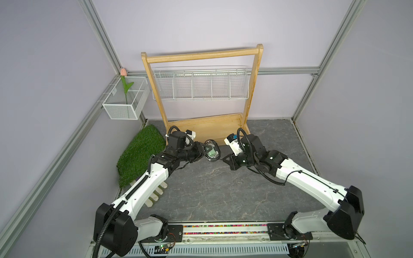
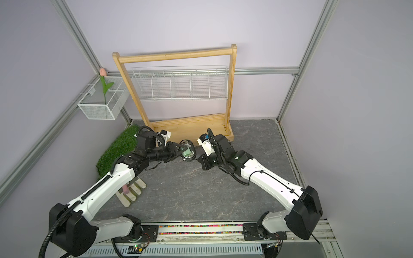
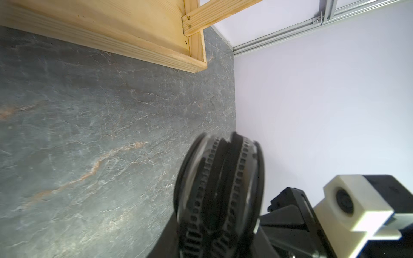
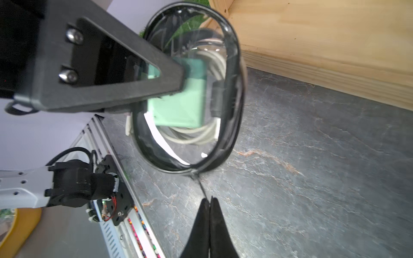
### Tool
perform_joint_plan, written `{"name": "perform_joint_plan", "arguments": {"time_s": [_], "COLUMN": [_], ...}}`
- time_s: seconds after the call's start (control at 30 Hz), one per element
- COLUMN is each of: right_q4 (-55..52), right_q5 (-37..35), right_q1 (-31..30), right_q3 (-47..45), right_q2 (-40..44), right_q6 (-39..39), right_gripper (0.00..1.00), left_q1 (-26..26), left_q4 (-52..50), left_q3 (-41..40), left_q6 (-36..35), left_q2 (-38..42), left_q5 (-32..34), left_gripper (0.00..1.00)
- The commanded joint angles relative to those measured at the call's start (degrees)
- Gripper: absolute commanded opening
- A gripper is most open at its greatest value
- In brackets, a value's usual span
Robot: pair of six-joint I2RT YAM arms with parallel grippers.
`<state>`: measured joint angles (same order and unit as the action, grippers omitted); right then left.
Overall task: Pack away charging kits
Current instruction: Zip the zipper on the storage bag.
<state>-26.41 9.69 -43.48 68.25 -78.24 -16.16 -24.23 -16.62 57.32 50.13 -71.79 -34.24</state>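
Observation:
An oval clear pouch (image 1: 212,153) (image 2: 187,153) with a black rim hangs upright between my grippers, well above the grey tabletop, in front of the wooden rack. Through its wall I see the mint-green charger block (image 4: 185,105) and the white cable coil (image 4: 201,136) inside. My left gripper (image 1: 206,150) (image 2: 182,150) is shut on the pouch, its finger (image 4: 134,73) pressed flat against the clear side. In the left wrist view the pouch (image 3: 219,178) shows edge-on between the jaws. My right gripper (image 4: 210,200) (image 1: 223,159) is shut on the thin zipper pull (image 4: 200,185) that runs from the pouch's end.
The wooden rack (image 1: 201,55) with a white wire basket (image 1: 201,86) and a wooden base tray (image 1: 212,128) stands just behind the pouch. A grass mat (image 1: 140,154) lies at the left. A mesh box (image 1: 125,98) with a tulip hangs on the left wall. A small white fence (image 2: 131,192) lies under the left arm.

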Motion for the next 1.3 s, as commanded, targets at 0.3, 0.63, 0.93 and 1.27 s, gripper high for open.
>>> {"name": "perform_joint_plan", "arguments": {"time_s": [0.3,0.63,0.93,1.27], "right_q4": [0.43,7.24,9.01,8.28], "right_q5": [6.59,16.8,16.94,15.4], "right_q1": [1.52,0.56,-0.28,-0.53], "right_q3": [-3.79,-3.42,-0.39,1.97], "right_q2": [5.29,3.49,-0.78,-3.34], "right_q6": [3.38,5.45,7.45,8.9], "right_gripper": [0.14,0.63,0.55,0.46], "left_q1": [1.58,1.58,1.54,1.52], "left_q4": [2.42,4.99,3.0,4.82], "left_q3": [0.28,0.63,1.41,0.43], "left_q6": [-0.47,5.49,5.34,6.17], "left_q2": [-0.15,1.84,2.62,2.39], "left_q5": [-7.67,-9.59,-10.58,-11.24], "left_gripper": [0.0,0.0,0.0,0.0]}}
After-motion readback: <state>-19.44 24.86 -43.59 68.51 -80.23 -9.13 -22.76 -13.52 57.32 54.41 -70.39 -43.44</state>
